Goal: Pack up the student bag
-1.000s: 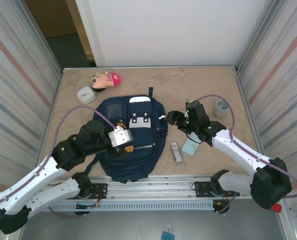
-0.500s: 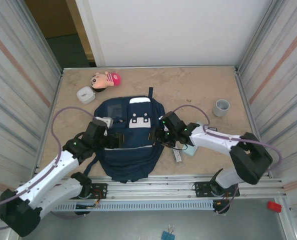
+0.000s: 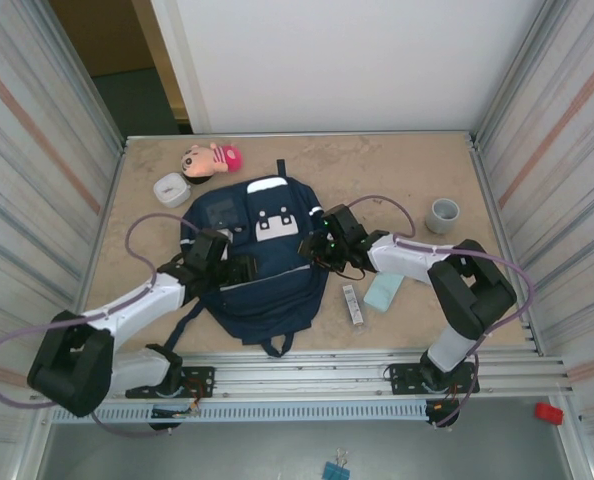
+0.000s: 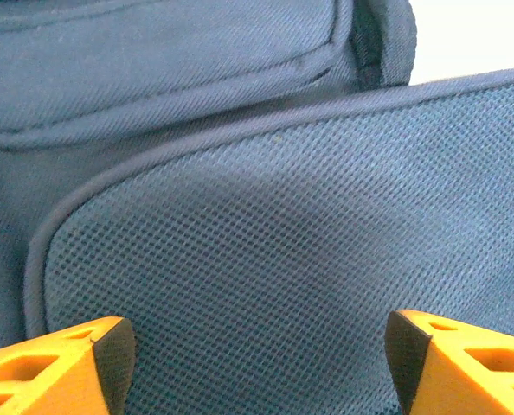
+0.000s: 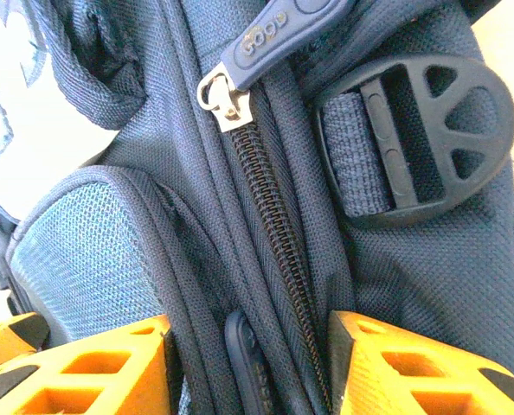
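The student bag (image 3: 262, 285), navy with white patches, lies flat in the middle of the table. My left gripper (image 3: 239, 268) rests on its left side. In the left wrist view that gripper (image 4: 259, 346) is open wide, its orange fingertips (image 4: 62, 363) against the bag's mesh side pocket (image 4: 283, 242). My right gripper (image 3: 317, 246) is at the bag's right edge. There the gripper (image 5: 248, 346) stands half closed astride the zip ridge, with a dark pull tab (image 5: 244, 363) between its fingers. A second pull (image 5: 270, 35), the metal slider (image 5: 225, 99) and a black strap buckle (image 5: 413, 143) lie just beyond.
A small doll (image 3: 212, 158) and a white container (image 3: 171, 189) sit at the far left. A grey cup (image 3: 442, 214) stands at the right. A pale blue flat item (image 3: 383, 291) and a slim silver bar (image 3: 351, 303) lie right of the bag. Metal walls flank the table.
The bag has slid toward the far edge. My right gripper has come in onto its right edge and its jaws have narrowed. My left arm has stretched out low along the bag's left side.
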`<state>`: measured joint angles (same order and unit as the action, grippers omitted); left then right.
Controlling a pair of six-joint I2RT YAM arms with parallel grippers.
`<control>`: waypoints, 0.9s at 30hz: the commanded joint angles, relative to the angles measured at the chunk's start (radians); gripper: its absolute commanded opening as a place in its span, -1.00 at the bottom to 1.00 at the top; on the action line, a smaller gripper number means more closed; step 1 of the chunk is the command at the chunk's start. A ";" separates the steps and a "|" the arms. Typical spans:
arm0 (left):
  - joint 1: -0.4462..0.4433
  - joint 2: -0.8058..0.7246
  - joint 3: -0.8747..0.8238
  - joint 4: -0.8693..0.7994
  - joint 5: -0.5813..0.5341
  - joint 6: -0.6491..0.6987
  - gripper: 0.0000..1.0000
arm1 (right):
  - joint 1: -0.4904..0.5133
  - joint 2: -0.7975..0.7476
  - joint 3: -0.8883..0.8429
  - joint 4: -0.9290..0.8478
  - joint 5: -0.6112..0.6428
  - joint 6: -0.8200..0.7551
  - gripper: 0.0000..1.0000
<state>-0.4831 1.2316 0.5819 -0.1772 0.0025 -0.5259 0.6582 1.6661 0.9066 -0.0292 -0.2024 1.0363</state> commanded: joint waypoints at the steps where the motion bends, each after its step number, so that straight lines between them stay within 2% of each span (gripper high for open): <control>1: 0.011 0.042 0.052 0.069 -0.004 0.027 0.58 | -0.025 -0.011 0.018 0.005 0.034 -0.033 0.01; 6: 0.004 -0.034 0.090 0.010 0.009 0.064 0.71 | -0.023 -0.190 0.017 -0.101 0.108 -0.152 0.21; 9: -0.026 -0.130 0.104 -0.065 -0.059 0.118 0.73 | -0.016 -0.309 0.010 -0.183 0.142 -0.216 0.24; 12: -0.076 -0.204 0.114 -0.105 -0.099 0.237 0.72 | 0.007 -0.428 -0.025 -0.199 0.142 -0.260 0.24; 16: -0.165 -0.243 0.113 -0.123 -0.092 0.458 0.71 | 0.078 -0.572 -0.110 -0.157 0.200 -0.280 0.25; 22: -0.293 -0.170 0.110 -0.113 -0.005 0.737 0.74 | 0.120 -0.670 -0.245 -0.051 0.203 -0.280 0.27; 27: -0.326 -0.010 0.163 -0.121 0.046 0.778 0.82 | 0.091 -0.733 -0.286 -0.048 0.172 -0.310 0.28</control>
<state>-0.7952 1.1713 0.7040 -0.2798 0.0071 0.1532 0.7658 0.9672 0.6235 -0.1139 -0.0257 0.7692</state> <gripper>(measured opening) 0.908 0.640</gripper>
